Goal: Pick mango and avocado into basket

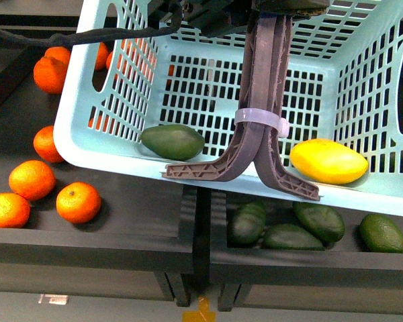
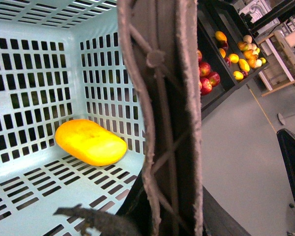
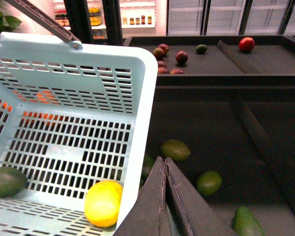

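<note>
The light teal basket (image 1: 107, 144) hangs tilted above the dark fruit shelf. My left gripper is shut on its grey-brown handles (image 1: 269, 74), which are tied with a white zip tie (image 1: 258, 119); the handles (image 2: 162, 113) fill the left wrist view and hide the jaws. The yellow mango (image 1: 328, 161) lies in the basket at the right, also in the left wrist view (image 2: 91, 142) and the right wrist view (image 3: 103, 202). A dark green avocado (image 1: 172, 141) lies in the basket at the left (image 3: 6, 181). My right gripper (image 3: 163, 164) is shut and empty, just outside the basket's wall (image 3: 140, 123).
Several oranges (image 1: 32, 180) lie on the shelf under the basket's left side. Several avocados (image 1: 319, 221) lie in the bin under its right side, also in the right wrist view (image 3: 208, 182). Dark dividers (image 3: 265, 142) and red fruit (image 3: 181, 57) lie beyond.
</note>
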Controlling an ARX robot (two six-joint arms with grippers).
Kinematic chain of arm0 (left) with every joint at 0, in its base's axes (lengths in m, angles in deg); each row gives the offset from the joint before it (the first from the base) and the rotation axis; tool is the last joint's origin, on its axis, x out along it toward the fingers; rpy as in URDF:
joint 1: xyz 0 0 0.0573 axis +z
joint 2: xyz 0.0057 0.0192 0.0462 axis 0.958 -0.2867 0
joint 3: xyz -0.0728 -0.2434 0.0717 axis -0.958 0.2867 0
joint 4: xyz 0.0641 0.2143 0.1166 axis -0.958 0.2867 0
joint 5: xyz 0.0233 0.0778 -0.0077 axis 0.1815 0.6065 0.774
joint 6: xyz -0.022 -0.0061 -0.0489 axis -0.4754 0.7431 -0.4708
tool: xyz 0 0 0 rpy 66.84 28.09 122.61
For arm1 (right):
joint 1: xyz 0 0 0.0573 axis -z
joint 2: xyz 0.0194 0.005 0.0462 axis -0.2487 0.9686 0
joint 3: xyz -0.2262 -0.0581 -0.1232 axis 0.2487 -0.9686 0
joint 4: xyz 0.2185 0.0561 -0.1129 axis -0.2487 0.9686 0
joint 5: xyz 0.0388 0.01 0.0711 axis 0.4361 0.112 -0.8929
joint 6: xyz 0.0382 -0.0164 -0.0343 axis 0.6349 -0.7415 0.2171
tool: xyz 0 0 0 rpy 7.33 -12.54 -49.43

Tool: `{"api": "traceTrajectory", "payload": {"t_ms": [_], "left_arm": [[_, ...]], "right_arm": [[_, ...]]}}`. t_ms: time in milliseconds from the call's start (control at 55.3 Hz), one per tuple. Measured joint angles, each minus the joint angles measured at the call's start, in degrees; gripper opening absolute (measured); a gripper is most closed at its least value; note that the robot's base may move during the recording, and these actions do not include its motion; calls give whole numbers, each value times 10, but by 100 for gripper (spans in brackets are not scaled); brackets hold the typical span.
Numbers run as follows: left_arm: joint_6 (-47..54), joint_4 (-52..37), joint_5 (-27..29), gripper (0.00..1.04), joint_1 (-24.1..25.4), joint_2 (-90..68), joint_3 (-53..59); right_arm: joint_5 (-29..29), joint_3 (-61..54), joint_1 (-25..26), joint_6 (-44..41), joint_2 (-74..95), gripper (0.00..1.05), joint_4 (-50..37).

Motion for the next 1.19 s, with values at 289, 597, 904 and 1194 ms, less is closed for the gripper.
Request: {"api": "traceTrajectory", "payload": {"t_ms": [289, 597, 904, 1194], "left_arm": [[0, 0, 1, 6, 0, 0, 0], [0, 0, 0, 6, 0, 0, 0], [0, 0, 1, 6, 0, 0, 0], [0, 0, 0, 6, 0, 0, 0]], "right_arm": [[0, -31, 0, 0, -76, 2, 35], [-1, -31, 0, 0, -147, 2, 101], [-1, -31, 0, 0, -218, 2, 171], [0, -30, 0, 0, -315, 2, 285]]}}
